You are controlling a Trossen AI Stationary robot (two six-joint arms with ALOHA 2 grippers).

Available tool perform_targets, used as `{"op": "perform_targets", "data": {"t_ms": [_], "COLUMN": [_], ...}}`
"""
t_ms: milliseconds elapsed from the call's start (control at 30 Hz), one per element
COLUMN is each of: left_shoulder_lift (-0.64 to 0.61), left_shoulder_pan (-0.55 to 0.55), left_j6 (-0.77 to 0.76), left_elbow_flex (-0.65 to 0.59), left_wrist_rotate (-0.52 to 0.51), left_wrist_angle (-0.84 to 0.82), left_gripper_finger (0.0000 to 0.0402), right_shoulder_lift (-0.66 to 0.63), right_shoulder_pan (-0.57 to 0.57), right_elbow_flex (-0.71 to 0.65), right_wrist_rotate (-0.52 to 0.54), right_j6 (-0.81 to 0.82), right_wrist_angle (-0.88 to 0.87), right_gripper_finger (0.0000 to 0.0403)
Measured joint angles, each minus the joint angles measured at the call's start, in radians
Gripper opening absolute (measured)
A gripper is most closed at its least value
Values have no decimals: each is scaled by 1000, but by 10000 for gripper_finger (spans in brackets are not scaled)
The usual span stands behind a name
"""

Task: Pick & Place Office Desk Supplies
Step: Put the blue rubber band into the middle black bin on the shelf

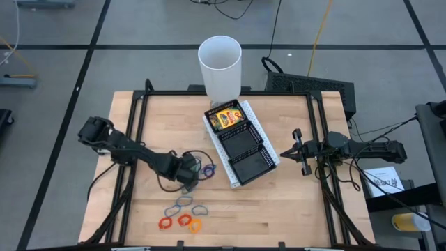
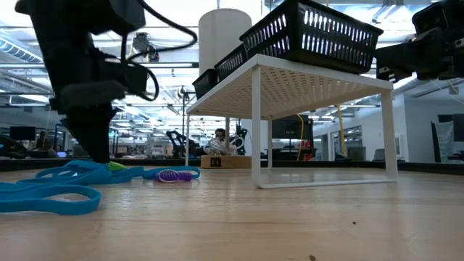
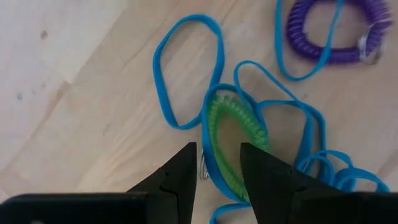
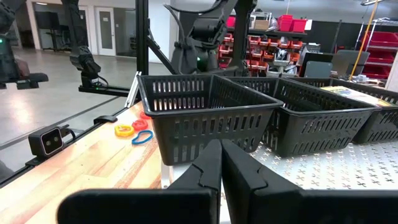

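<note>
Green coiled band (image 3: 233,146) | between left claw (image 3: 217,163) fingers | claw apart, ungripped

Around my desk (image 1: 279,202) the floor (image 1: 63,70) is grey, crossed by dark lines, with black and yellow cables (image 1: 317,31) trailing at upper right of the high view. Level across the desk, I see a bright hall with ceiling lights (image 2: 406,14) and a person (image 2: 220,141) seated far back. Red shelves (image 4: 273,50) stand at upper centre in my right wrist view.

Coloured bands on tabletop (image 1: 293,202) left of raised black mesh tray (image 1: 242,143) and white cup (image 1: 220,66).
</note>
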Motion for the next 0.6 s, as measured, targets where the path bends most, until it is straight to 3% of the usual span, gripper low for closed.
{"op": "perform_targets", "data": {"t_ms": [200,433,600], "left_shoulder_lift": [-1,-6,-47], "left_shoulder_pan": [34,58,54], "left_j6": [-22,-27,-58], "left_elbow_flex": [0,0,0], "left_wrist_rotate": [61,91,55], "left_wrist_angle": [-3,-6,-33], "left_gripper_finger": [117,12,7], "right_shoulder_lift": [0,0,0], "right_shoulder_pan": [0,0,0], "right_elbow_flex": [0,0,0], "right_wrist_rotate": [0,0,0], "right_j6": [0,0,0], "right_wrist_angle": [0,0,0], "right_gripper_finger": [0,0,0]}}
